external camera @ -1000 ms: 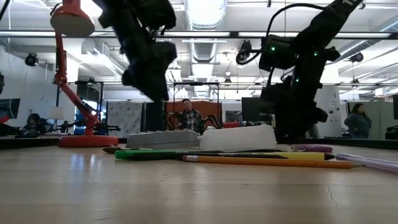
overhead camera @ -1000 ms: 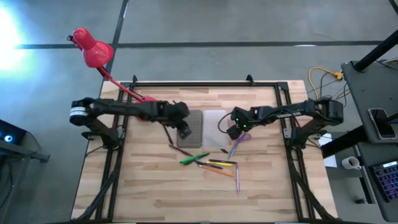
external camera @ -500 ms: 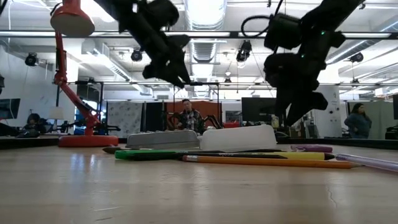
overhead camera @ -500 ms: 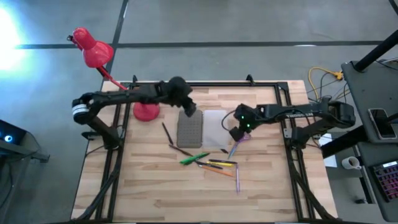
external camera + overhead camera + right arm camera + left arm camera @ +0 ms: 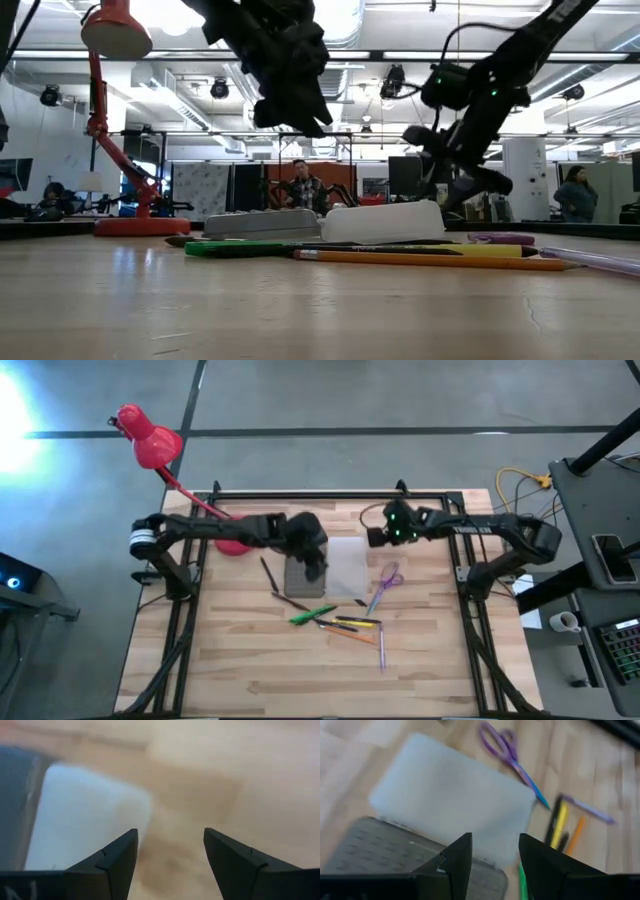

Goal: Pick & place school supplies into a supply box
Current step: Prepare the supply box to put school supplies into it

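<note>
The supply box lies opened flat mid-table, its grey ribbed half [image 5: 303, 578] beside its whitish half [image 5: 346, 566]. My left gripper [image 5: 316, 570] hangs open above the grey half [image 5: 380, 855], touching nothing. My right gripper [image 5: 372, 540] hovers open by the whitish half's far right corner [image 5: 85, 820]. Purple-handled scissors [image 5: 387, 582] lie flat to the right of the box. Green, yellow, orange, dark and purple pens and pencils [image 5: 340, 624] lie loose on the table near the box's front side. In the low view my left gripper stands clear above the box [image 5: 330, 222], my right one low just off its right end.
A red desk lamp [image 5: 150, 445] stands at the far left corner, its base [image 5: 232, 544] behind my left arm. A dark pencil [image 5: 267, 572] lies left of the box. A black frame rail [image 5: 330, 494] runs along the far edge. Bare wood lies toward the near edge [image 5: 300, 680].
My left gripper has risen from the grey half, swung toward the far edge and come back over the grey half, higher and a little farther right. My right gripper has moved from beside the scissors toward the far edge and turned. Both stayed open; nothing on the table moved.
</note>
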You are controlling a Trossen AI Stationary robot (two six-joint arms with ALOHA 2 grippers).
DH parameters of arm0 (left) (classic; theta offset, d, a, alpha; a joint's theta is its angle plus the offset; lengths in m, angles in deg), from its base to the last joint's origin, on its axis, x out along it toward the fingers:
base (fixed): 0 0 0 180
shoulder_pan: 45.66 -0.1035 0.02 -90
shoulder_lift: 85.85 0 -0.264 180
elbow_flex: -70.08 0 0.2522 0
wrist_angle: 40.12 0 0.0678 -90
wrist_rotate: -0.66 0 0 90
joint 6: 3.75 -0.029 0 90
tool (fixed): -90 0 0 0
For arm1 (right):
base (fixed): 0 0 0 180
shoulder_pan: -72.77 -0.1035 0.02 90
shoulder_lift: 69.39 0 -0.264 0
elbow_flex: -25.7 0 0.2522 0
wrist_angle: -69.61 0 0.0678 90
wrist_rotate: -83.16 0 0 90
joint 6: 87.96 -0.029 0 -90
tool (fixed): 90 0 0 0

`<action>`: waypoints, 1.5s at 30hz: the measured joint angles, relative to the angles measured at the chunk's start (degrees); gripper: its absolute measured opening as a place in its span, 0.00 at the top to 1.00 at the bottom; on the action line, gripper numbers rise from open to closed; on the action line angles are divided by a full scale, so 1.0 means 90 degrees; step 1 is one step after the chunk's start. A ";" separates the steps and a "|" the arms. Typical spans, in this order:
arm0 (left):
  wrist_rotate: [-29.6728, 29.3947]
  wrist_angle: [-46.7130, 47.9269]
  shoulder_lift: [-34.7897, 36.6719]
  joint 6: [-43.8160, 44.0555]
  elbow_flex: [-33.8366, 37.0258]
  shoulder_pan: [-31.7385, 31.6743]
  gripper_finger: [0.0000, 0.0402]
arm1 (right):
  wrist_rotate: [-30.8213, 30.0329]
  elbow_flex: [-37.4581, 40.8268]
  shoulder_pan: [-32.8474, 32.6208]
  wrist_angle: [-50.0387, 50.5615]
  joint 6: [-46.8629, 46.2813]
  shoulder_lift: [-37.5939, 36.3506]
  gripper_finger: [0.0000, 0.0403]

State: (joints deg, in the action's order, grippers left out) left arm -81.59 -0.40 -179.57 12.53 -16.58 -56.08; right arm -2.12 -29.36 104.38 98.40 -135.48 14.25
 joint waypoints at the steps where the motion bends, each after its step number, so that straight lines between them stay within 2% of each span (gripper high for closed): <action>1: -0.0033 -0.0005 -0.0028 0.0006 0.0035 0.0099 0.63 | 0.0012 -0.0081 0.0156 -0.0008 0.0099 0.0115 0.46; 7: -0.0085 -0.0633 -0.0340 0.0041 0.0090 0.0508 0.63 | 0.0466 -0.0807 0.0483 -0.0033 0.0679 0.1097 0.46; 11: -0.0077 -0.0716 -0.0720 0.0555 -0.0050 0.0818 0.63 | 0.0501 -0.1343 0.0502 -0.0020 0.0720 0.1696 0.46; 17: -0.0294 -0.0747 -0.1244 0.1367 -0.0097 0.1292 0.63 | 0.0562 -0.2065 0.0547 0.0475 0.1140 0.2118 0.46; 26: -0.0317 -0.0899 -0.1829 0.1640 -0.0097 0.1415 0.63 | 0.1337 -0.2768 0.0557 0.1508 0.1443 0.2855 0.46; 36: -0.0240 -0.0891 -0.1892 0.1668 -0.0093 0.1439 0.63 | 0.2566 -0.2769 0.0583 0.1477 0.1431 0.2935 0.46; 41: -0.0182 -0.0889 -0.1892 0.1647 -0.0085 0.1450 0.63 | 0.3697 -0.2774 0.0581 0.1404 0.1600 0.2791 0.46; 45: -0.0109 -0.0899 -0.1892 0.1579 -0.0085 0.1457 0.63 | 0.4109 -0.2776 0.0528 0.1401 0.1648 0.2659 0.46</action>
State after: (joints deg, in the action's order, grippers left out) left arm -82.57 -8.48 -196.59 26.74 -17.35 -42.96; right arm 34.86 -54.34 109.13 111.01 -120.65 38.18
